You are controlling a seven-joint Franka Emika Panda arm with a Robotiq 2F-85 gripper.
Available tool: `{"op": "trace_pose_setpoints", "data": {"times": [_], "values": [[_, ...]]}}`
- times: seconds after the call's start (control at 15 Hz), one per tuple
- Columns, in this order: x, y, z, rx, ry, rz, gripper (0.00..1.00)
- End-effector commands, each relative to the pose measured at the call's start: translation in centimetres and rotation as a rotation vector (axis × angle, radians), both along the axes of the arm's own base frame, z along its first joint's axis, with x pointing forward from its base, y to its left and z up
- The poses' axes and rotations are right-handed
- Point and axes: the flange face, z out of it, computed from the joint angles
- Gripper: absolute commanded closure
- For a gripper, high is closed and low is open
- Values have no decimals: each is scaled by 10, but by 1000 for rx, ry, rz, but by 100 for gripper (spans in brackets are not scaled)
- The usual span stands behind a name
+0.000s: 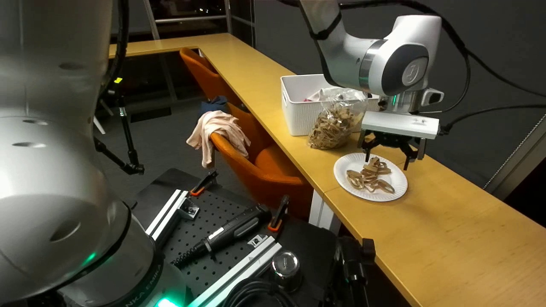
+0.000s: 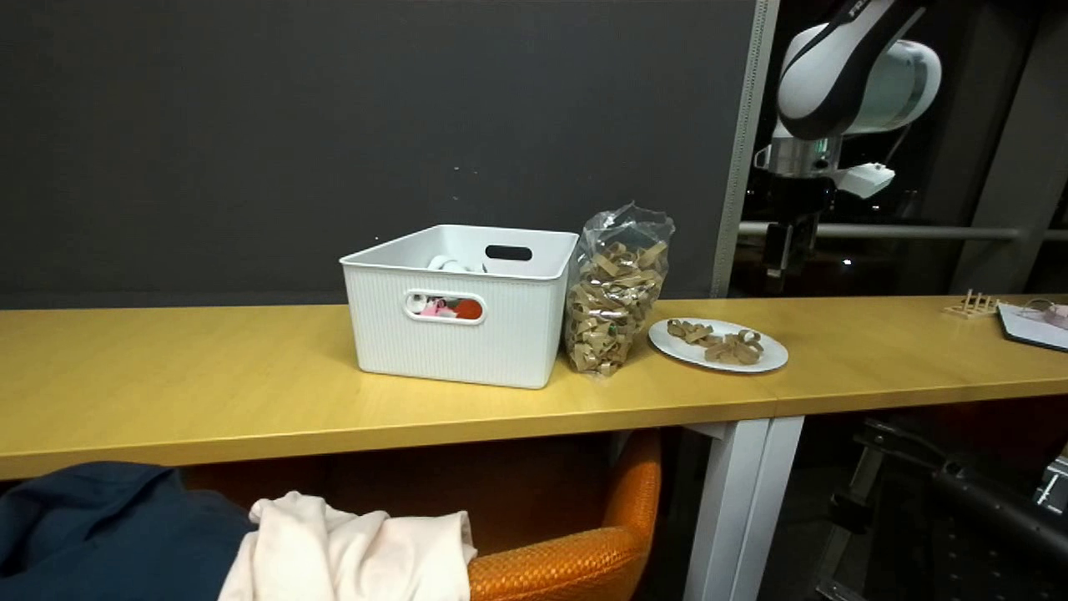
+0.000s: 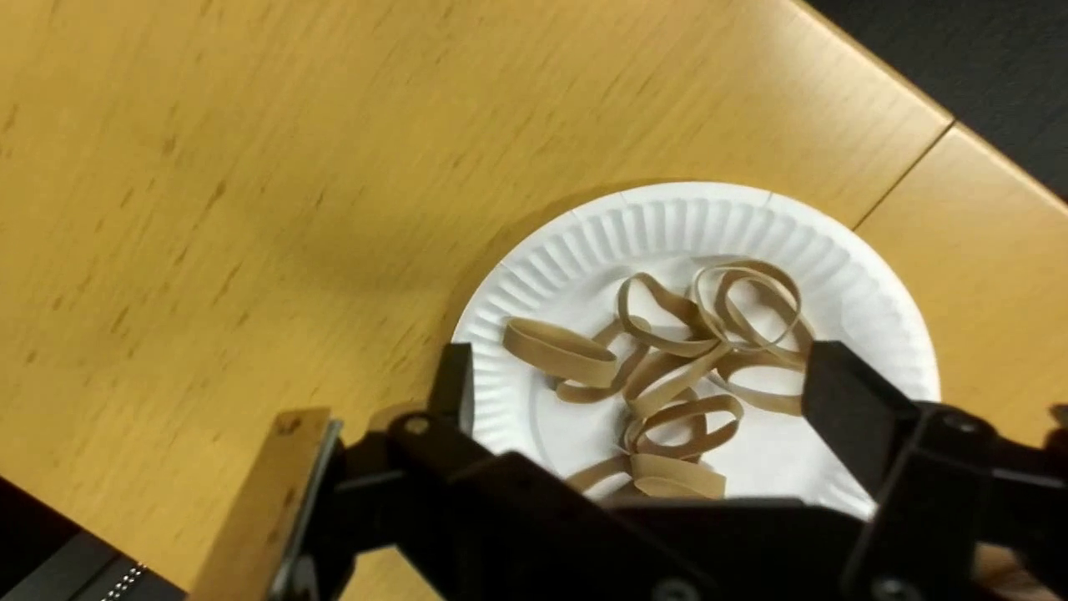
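My gripper point(image 1: 387, 162) hangs over the table, pointing down, its jaws wide apart with nothing between them. Below it lies a white paper plate point(image 1: 341, 170) with a fluted rim, holding several tan rubber bands point(image 2: 734, 349) in a loose heap. In the wrist view the plate point(image 3: 751, 451) and the bands point(image 3: 555, 361) show between and beyond the dark fingers point(image 3: 851, 401). In an exterior view the gripper point(image 2: 780, 269) is seen side-on, well above the plate. A clear plastic bag point(image 2: 613, 300) full of similar bands stands beside the plate.
A white ribbed bin point(image 2: 455, 355) with mixed items inside stands by the bag. Farther along sit a small wooden peg rack point(image 2: 969, 306) and a white tray point(image 2: 1030, 327). An orange chair point(image 1: 256, 177) draped with pale cloth point(image 1: 217, 130) is against the table's edge.
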Motion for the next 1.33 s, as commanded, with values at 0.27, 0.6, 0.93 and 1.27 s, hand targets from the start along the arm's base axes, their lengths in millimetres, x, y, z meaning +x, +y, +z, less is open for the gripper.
{"op": "trace_pose_setpoints", "data": {"times": [0.27,0.6,0.93,1.27], "values": [[48,11,-78,32,21,84,0],[60,20,-102,20,16,107,0],[66,19,-109,17,11,106,0],[71,21,-116,33,14,104,31]]}}
